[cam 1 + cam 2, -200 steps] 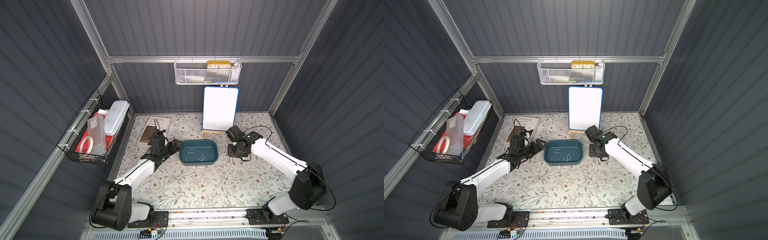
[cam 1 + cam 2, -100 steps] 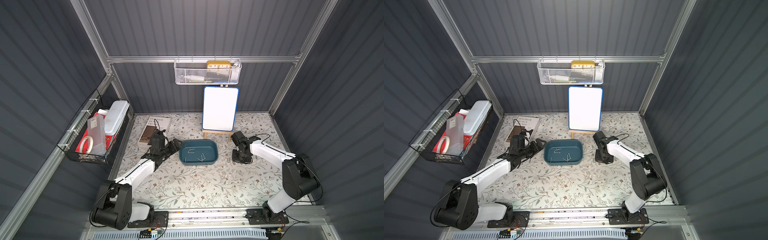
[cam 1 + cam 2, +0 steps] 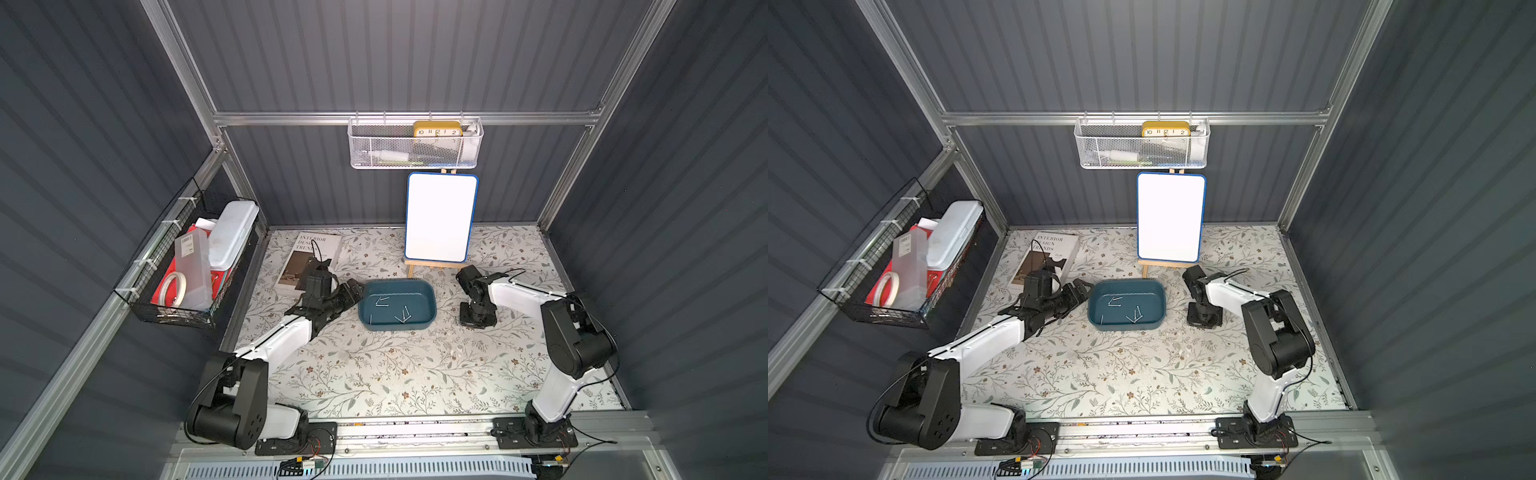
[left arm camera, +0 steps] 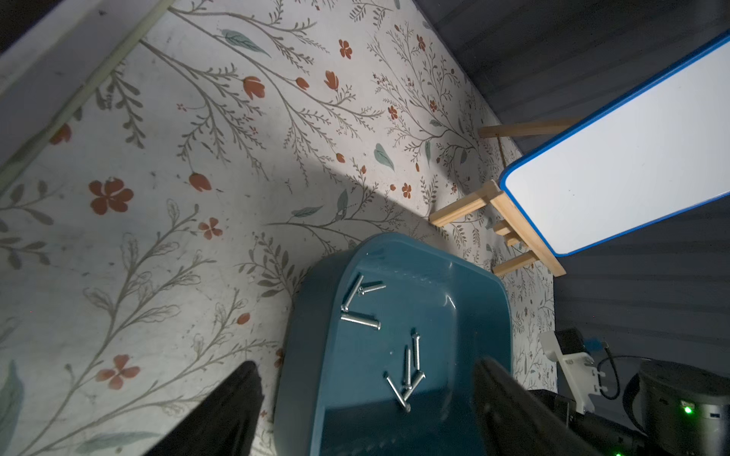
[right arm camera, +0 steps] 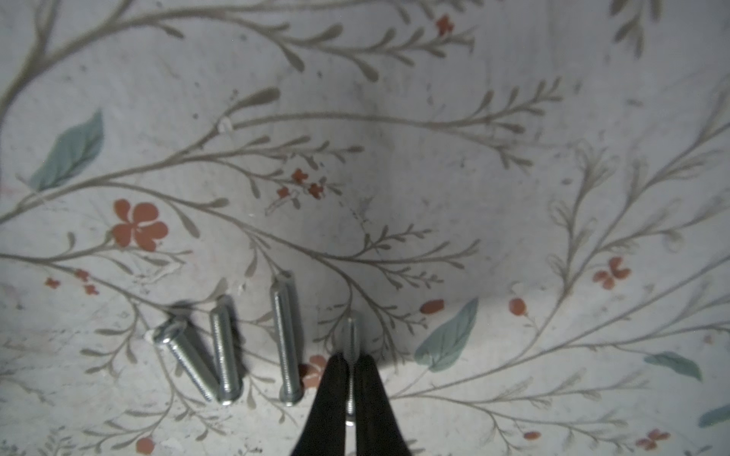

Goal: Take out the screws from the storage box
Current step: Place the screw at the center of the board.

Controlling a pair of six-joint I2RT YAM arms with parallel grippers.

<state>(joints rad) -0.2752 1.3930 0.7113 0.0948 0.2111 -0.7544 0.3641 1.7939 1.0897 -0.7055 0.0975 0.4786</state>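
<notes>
"Desk [image 3: 374, 374] first: what's on it?"
"Storage box [image 3: 399, 284], teal and shallow, at centre; left claw [image 3: 354, 291] straddles its left rim, spread apart, gripping nothing. Right claw [image 5: 351, 361], right of the box, is pinched tight on one of the screws [image 5: 350, 335]."
"The rest?"
"Thin, silvery: several in the box, three on the desk by that claw. Light, stiff, slick, probably roll; pinch mid-shank."

I read "INTERIOR DESIGN TRENDS" on the cover of the book [image 3: 1045, 257]. I read the numerals 10, 11, 12, 1, 2 on the yellow clock [image 3: 437, 129] in the white mesh basket [image 3: 415, 156]. The label on the clear box [image 3: 188, 240] is illegible.
</notes>
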